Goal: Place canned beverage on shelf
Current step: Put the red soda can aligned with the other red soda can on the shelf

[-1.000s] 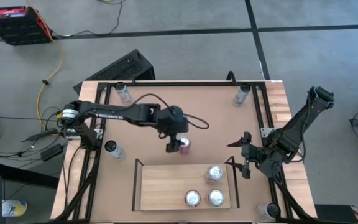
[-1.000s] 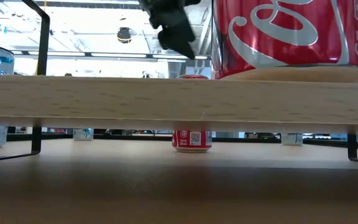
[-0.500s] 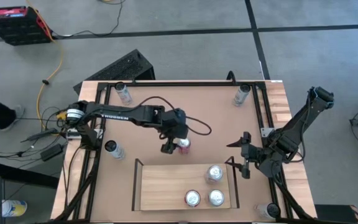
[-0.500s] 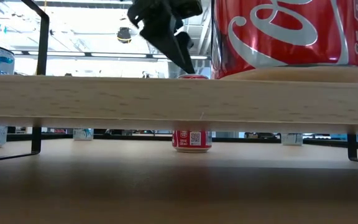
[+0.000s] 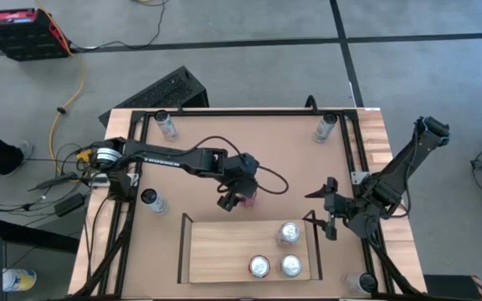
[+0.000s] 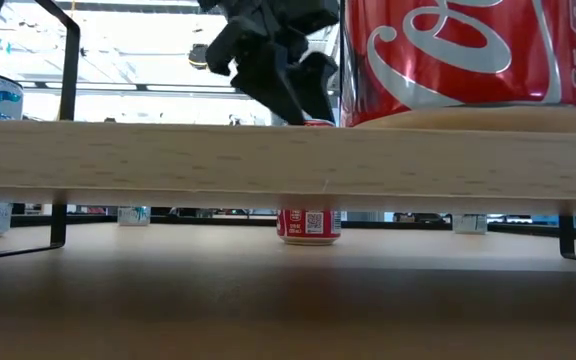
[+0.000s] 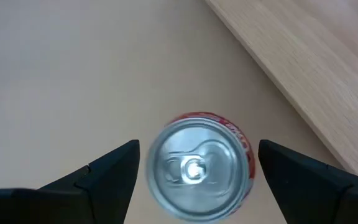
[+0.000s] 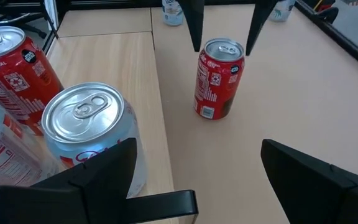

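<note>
Lowering over the red can (image 5: pixel 248 198) on the table just behind the shelf (image 5: pixel 224 251), the left gripper (image 5: pixel 238 195) now straddles it, jaws open; grasping looks next. The right gripper (image 5: pixel 330 209) waits beside the shelf, open.

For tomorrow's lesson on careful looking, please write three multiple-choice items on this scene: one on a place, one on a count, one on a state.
1. Where does the red can under the left hand stand?
A. on the shelf
B. on the table beside the shelf
C. on the floor

2. How many cans stand on the shelf?
A. one
B. three
C. five

3. How is the left hand set?
A. open, one finger at each side of the can
C. shut on the can
B. shut above bare table

Key: 1 B, the high view shows it just off the shelf's edge. 2 B, three silver tops show from above. 3 A, its wrist view shows gaps beside the can.
</note>
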You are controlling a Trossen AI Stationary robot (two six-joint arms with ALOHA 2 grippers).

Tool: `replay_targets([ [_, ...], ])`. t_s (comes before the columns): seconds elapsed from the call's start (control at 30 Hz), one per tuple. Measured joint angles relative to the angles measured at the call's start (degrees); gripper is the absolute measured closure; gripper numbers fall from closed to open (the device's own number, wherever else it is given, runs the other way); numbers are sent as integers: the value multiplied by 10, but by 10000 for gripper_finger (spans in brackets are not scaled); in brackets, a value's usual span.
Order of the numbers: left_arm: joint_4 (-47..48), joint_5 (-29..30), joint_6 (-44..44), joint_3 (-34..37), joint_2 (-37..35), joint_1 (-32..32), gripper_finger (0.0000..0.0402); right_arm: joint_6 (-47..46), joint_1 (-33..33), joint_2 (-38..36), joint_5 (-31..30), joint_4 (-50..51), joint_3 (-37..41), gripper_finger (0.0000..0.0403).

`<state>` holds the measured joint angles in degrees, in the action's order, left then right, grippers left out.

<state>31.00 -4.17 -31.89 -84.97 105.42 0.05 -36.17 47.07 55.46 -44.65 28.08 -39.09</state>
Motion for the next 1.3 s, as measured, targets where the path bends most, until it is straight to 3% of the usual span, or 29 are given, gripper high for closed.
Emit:
replay_targets([
  [0.47,1,1,25,-1,25,0,91,2,0,0,11,0,0,33],
  [0.6,19,8,41,-1,25,0,109,2,0,0,11,1,0,33],
  [0.7,21,15,90,-3,25,0,135,2,0,0,11,1,0,33],
  [1.07,27,62,346,-34,26,10,135,5,0,0,10,1,0,33],
  [1.3,26,99,434,-34,26,32,135,4,0,0,10,1,0,33],
])
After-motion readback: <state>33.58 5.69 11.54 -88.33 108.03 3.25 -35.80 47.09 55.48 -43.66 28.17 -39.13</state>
